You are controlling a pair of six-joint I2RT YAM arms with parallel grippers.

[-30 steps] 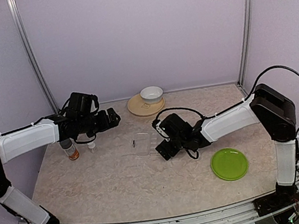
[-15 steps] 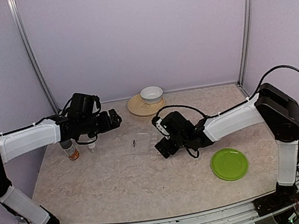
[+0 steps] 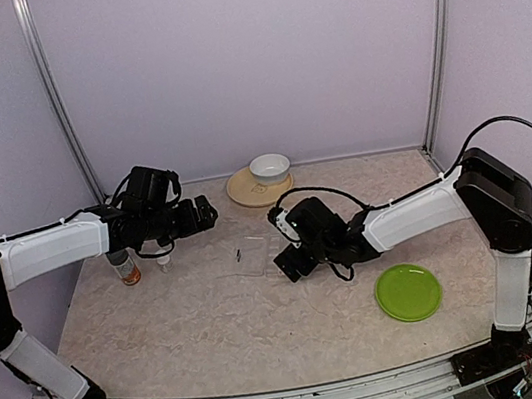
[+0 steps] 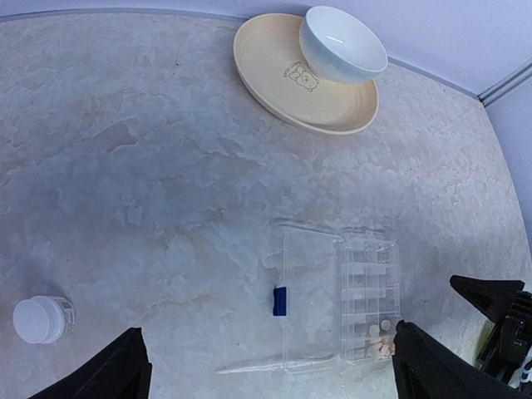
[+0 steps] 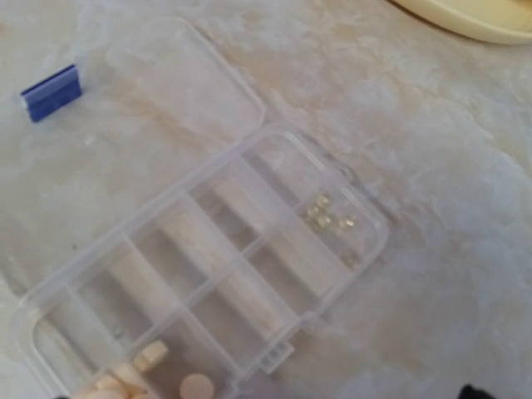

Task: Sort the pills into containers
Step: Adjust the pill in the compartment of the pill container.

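Marbled beige table (image 3: 193, 312) bears the clear pill box (image 5: 208, 274) near its middle, lid lying open, with pills (image 5: 328, 214) in compartments at both ends. Left gripper (image 4: 266, 374) hangs above the table left of the box, fingers spread, empty. Right gripper (image 3: 287, 265) hovers just beside the box, likewise spread wide.

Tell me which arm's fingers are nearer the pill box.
Right. The right fingers hang open just beside the right edge of the pill box. The left fingers, also open, are clearly farther away, off to its left and toward the back wall.
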